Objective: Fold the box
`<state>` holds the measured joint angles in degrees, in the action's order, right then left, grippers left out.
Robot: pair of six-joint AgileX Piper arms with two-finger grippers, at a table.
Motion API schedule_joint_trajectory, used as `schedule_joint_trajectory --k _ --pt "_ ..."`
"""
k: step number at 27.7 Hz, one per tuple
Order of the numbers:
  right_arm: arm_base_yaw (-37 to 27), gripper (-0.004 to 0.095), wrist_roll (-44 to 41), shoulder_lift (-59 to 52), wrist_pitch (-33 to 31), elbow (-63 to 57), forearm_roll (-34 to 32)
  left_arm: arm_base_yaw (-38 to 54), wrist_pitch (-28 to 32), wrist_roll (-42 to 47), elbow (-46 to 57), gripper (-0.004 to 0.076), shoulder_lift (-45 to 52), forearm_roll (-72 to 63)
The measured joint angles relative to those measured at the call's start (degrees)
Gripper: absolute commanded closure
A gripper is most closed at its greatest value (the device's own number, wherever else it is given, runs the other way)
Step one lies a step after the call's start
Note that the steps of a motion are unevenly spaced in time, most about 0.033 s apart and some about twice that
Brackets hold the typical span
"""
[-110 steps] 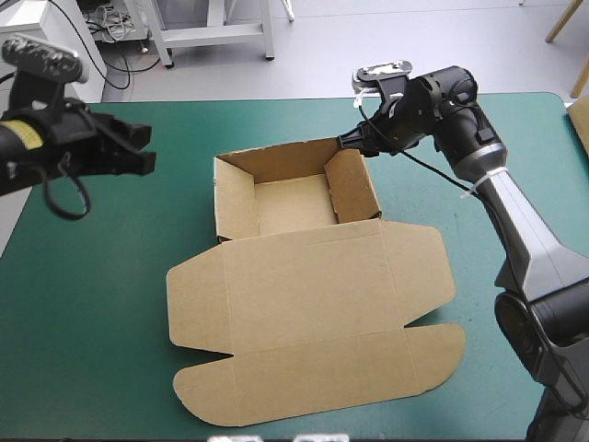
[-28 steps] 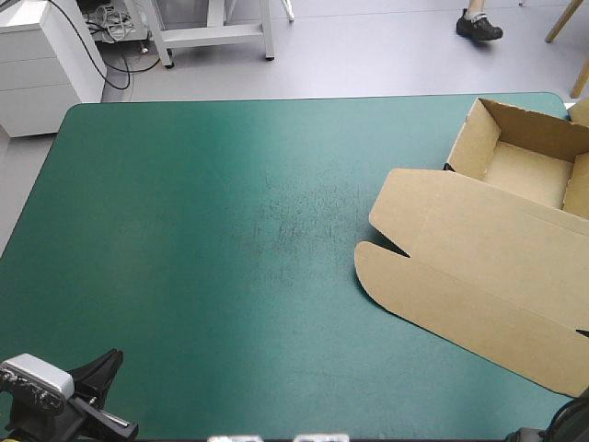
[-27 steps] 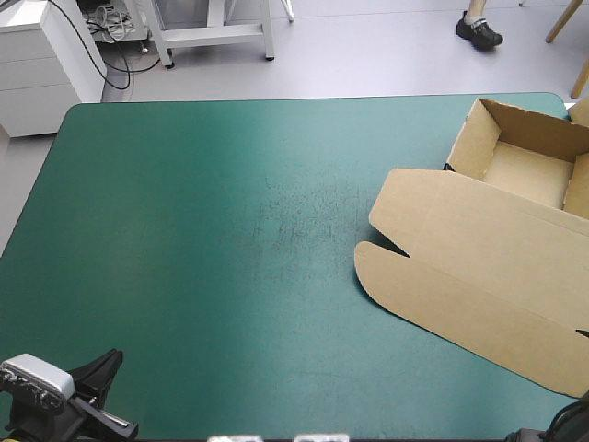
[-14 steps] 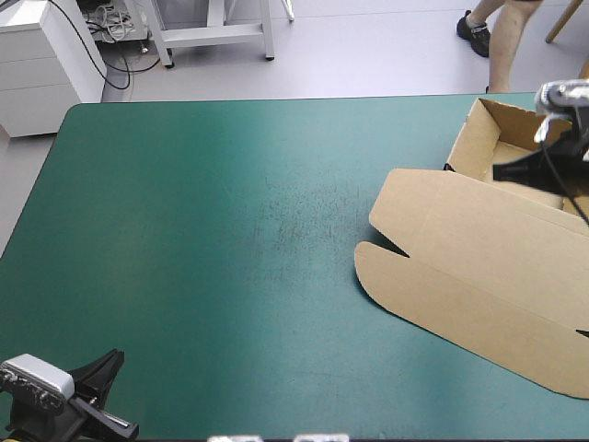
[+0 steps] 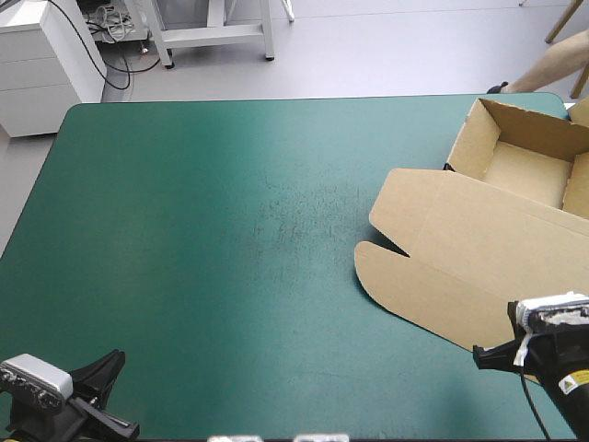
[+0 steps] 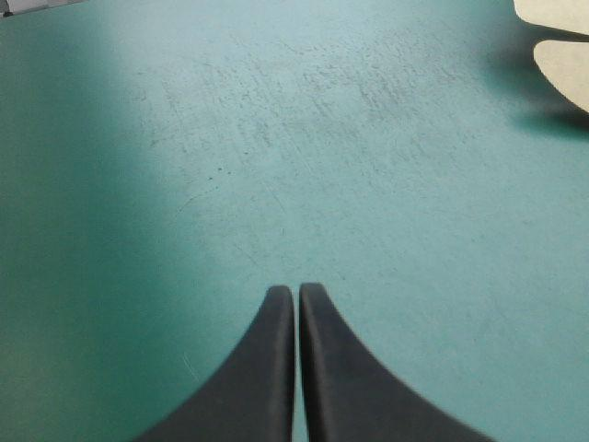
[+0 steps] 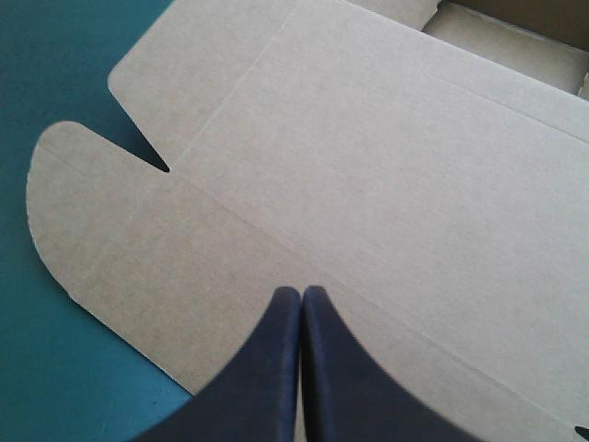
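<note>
Already the box (image 5: pixel 526 173) is a tray, its lid (image 5: pixel 460 258) flat and unfolded; left gripper (image 6: pixel 296 293) and right gripper (image 7: pixel 301 295) are closed, empty.

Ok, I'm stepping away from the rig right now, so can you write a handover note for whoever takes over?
Left hand: shut, empty, over bare teal-green cover at the near left corner.
Right hand: shut, empty, above the lid's near edge.
Box: far right of the table.
Done: walls raised into an open tray.
Left: lid and its flaps lie flat, unfolded.
</note>
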<state>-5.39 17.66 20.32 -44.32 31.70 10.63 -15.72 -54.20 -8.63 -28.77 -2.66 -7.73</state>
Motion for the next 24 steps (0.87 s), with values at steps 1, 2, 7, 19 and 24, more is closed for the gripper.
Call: schedule_joint_trajectory --k 1,2,7,19,24 --pt "0.0 0.0924 0.1 -1.88 0.58 -1.1 0.68 0.0 0.0 0.0 0.0 0.0731 0.0 0.0" --pt "0.0 0.0924 0.39 -3.63 1.15 -2.11 1.3 0.0 0.0 0.0 0.0 0.0731 0.0 -0.05" --pt "0.0 0.0924 1.58 -9.11 2.6 -6.02 2.03 0.0 0.0 0.0 0.0 0.0731 0.0 -0.05" --pt "0.0 0.0924 2.1 -10.14 4.73 -8.44 2.96 0.0 0.0 0.04 0.0 0.0731 0.0 -0.05" --pt "0.0 0.0924 2.1 -10.14 4.85 -8.44 2.96 0.0 0.0 0.04 0.0 0.0731 0.0 -0.05"
